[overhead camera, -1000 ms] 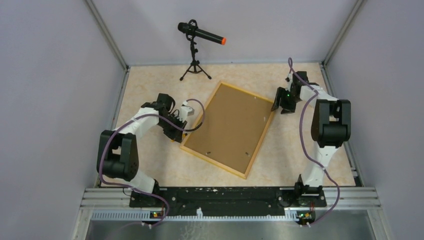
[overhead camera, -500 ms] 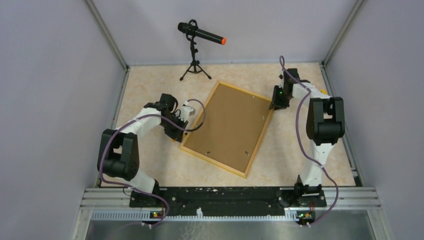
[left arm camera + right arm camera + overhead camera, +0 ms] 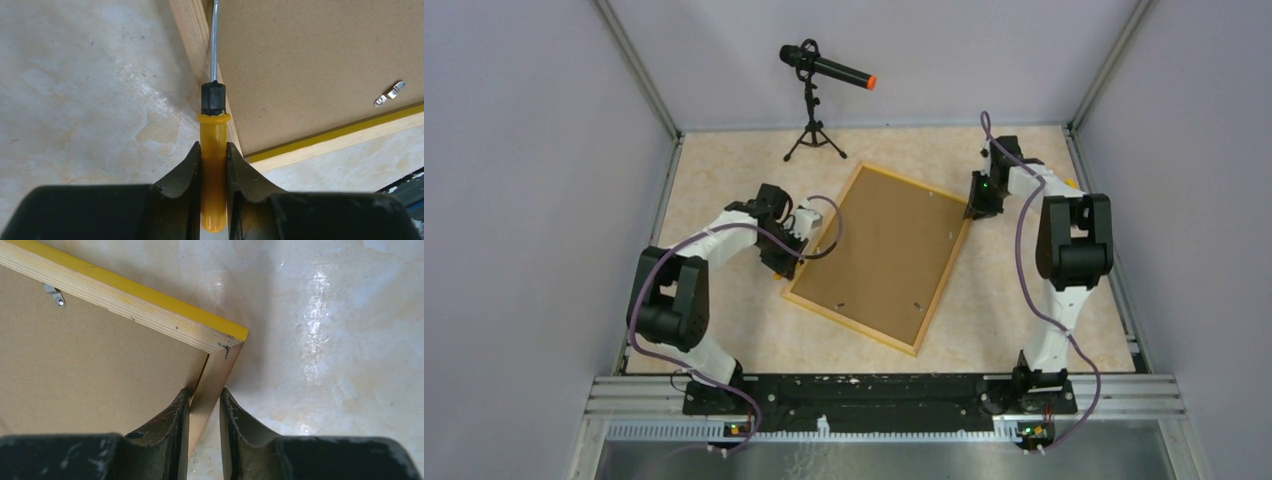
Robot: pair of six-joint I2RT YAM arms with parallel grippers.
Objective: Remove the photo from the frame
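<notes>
Top external view first: the frame (image 3: 879, 258) lies back-up on the table (image 3: 724, 170), set on a diagonal in the middle, brown fibreboard showing inside a pale wood edge. A microphone (image 3: 827, 68) stands on its tripod at the far side, well apart from everything.

Over to the left gripper (image 3: 796, 252), sitting right at the frame's left long edge. On the left wrist camera the left gripper (image 3: 213, 150) is nearly closed, its fingers pinched on the yellow handle of a screwdriver (image 3: 213, 127). The metal shaft runs along the seam where wood edge meets backing, and the tip goes out of the top of the picture. A small metal clip (image 3: 390, 93) sits on the board off to the right.

Now the right gripper (image 3: 977, 205), at the frame's far right corner. The right wrist camera shows the right gripper (image 3: 205, 395) narrowed onto the wood rail just below that corner, one finger on the backing side and one outside, both touching it.
</notes>
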